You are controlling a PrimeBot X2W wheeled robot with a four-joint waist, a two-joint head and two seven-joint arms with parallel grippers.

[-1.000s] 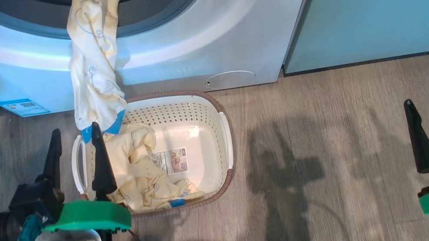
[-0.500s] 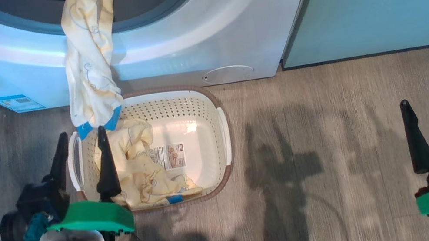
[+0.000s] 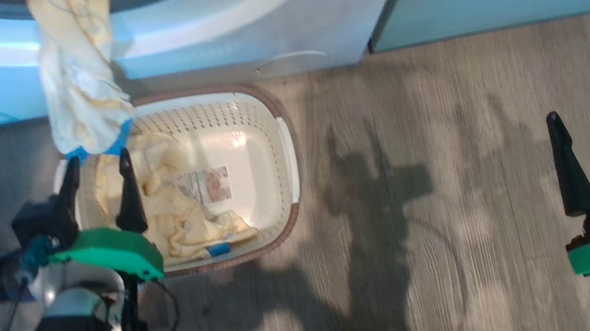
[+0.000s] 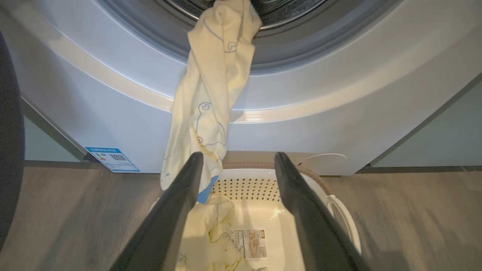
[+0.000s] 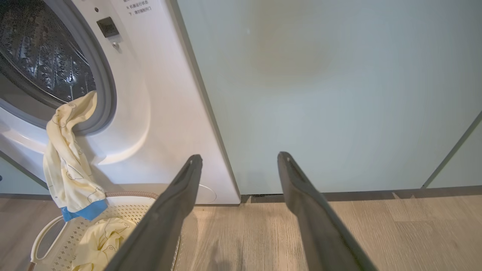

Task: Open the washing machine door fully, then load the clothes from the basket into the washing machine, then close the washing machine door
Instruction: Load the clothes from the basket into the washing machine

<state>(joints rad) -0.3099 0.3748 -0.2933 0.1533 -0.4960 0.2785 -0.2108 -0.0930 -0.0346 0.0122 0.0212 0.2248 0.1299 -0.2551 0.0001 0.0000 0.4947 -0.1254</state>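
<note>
Garment (image 3: 83,99) hangs lengthwise down from the washing machine (image 3: 246,28) mouth, lower end just beyond my left gripper (image 3: 98,164), the nearer arm. More clothes (image 3: 177,222) lie in the basket (image 3: 288,154) under it. Left jaws spread wide, gripping nothing. Right gripper (image 3: 577,111) equally wide, empty, well off.
</note>
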